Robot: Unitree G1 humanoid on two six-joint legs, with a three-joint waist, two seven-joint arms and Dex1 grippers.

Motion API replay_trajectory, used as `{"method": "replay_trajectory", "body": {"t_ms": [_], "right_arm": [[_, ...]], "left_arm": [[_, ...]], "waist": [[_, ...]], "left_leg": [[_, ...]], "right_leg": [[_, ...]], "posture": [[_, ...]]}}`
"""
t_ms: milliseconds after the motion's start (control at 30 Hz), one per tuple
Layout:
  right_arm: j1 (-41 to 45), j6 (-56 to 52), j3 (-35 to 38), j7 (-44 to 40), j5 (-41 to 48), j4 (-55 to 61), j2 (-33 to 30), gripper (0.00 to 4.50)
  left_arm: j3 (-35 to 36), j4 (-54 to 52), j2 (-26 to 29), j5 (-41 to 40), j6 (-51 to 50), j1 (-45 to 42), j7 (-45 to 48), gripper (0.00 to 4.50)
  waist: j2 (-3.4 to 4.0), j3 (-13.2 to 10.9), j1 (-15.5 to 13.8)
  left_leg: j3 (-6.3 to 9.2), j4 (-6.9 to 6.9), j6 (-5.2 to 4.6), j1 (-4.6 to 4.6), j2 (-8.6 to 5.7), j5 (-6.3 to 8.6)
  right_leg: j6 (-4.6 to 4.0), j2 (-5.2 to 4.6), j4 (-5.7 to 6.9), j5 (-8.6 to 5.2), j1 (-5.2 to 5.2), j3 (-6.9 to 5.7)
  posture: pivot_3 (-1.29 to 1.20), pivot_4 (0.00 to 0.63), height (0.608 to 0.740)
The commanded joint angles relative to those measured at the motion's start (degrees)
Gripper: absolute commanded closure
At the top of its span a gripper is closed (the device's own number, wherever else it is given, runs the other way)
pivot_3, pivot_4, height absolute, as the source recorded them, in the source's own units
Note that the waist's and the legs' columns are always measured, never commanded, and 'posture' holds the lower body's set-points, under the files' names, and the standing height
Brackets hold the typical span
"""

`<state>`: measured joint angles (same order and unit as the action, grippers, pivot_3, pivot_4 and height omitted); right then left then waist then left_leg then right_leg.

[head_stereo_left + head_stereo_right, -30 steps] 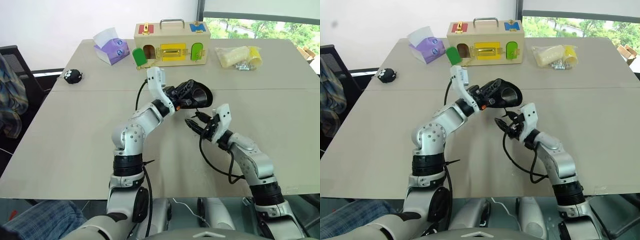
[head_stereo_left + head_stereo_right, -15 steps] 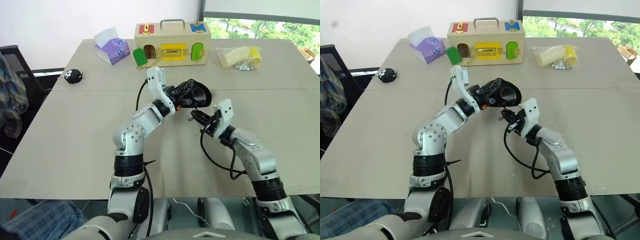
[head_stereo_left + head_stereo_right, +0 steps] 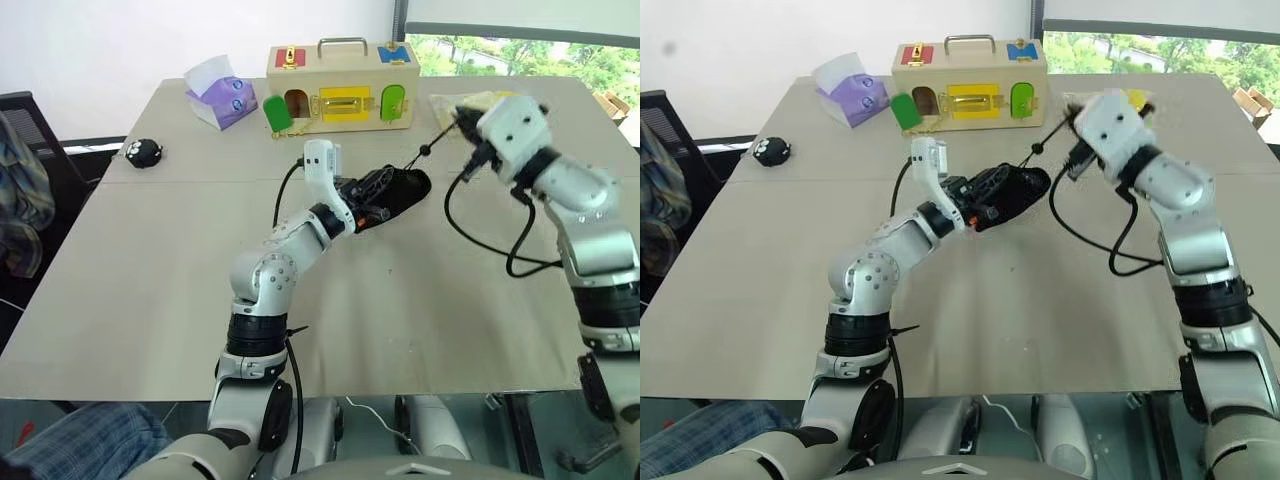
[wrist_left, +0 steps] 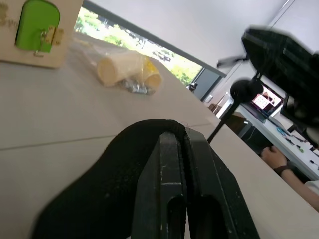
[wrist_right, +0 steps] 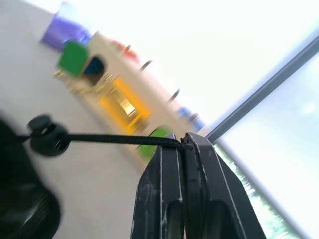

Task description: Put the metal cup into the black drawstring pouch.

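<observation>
My left gripper (image 3: 372,200) is shut on the rim of the black drawstring pouch (image 3: 400,188), holding it just above the table's middle. In the left wrist view its fingers (image 4: 164,174) pinch the black fabric (image 4: 99,189). The right gripper (image 3: 462,116) is raised up and to the right of the pouch, shut on the thin drawstring cord (image 5: 119,139). That cord runs taut from the pouch up to it, with the toggle (image 3: 425,150) along it. The metal cup is hidden.
A wooden lock box (image 3: 342,88), a purple tissue pack (image 3: 222,95) and a clear bag with yellow contents (image 4: 127,69) stand along the far edge. A small black spotted ball (image 3: 146,152) lies far left. A person's plaid sleeve (image 3: 20,190) is beside the table's left edge.
The right gripper closed on the cord, then swung up and to the right, pulling it taut. The pouch's open mouth has drawn narrower. The left gripper stayed put.
</observation>
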<state>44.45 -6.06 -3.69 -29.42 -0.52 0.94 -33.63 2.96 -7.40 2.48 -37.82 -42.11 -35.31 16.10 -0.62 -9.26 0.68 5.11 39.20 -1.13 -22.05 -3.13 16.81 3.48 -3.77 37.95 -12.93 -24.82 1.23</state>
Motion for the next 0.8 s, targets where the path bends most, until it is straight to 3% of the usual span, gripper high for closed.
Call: {"method": "replay_trajectory", "body": {"t_ms": [33, 200, 500, 800], "right_arm": [[6.05, 1.89, 2.39, 1.69, -0.23, 2.25, 0.70, 4.50], [8.11, 2.51, 1.26, -0.28, 0.30, 2.54, 1.31, 4.50], [8.60, 3.34, 0.31, -3.60, 0.63, 2.61, 2.35, 4.50], [8.27, 2.10, -0.34, -5.73, 1.06, 4.61, 3.70, 4.50]], "left_arm": [[2.58, -1.96, 1.13, -3.56, 1.00, 0.14, 4.14, 3.76], [-2.11, -2.77, 4.15, 1.74, 7.30, -1.88, 9.97, 1.44], [-5.57, 3.68, 5.04, 9.49, 18.24, -8.59, 16.07, 1.44], [-5.05, 11.17, 3.49, 13.20, 23.61, -13.00, 16.54, 1.44]], "waist": [[0.02, -0.01, 0.06], [0.02, -0.01, -0.07], [0.02, -0.01, 0.25], [0.02, -0.01, 0.12]], "left_leg": [[0.00, 0.00, 0.00, -0.01, 0.01, 0.00], [0.02, -0.01, 0.00, -0.08, 0.01, 0.00], [0.03, 0.00, -0.01, -0.13, -0.03, 0.00], [0.03, 0.00, -0.01, -0.28, -0.04, 0.00]], "right_leg": [[0.00, -0.02, 0.01, 0.00, -0.02, 0.00], [0.00, -0.01, 0.01, 0.00, -0.09, -0.04], [0.00, -0.05, -0.02, 0.00, -0.11, -0.06], [0.00, -0.03, 0.01, 0.00, -0.28, -0.05]], "posture": [[0.00, 0.150, 0.710], [0.00, 0.150, 0.710], [0.00, 0.150, 0.710], [0.00, 0.150, 0.710]]}}
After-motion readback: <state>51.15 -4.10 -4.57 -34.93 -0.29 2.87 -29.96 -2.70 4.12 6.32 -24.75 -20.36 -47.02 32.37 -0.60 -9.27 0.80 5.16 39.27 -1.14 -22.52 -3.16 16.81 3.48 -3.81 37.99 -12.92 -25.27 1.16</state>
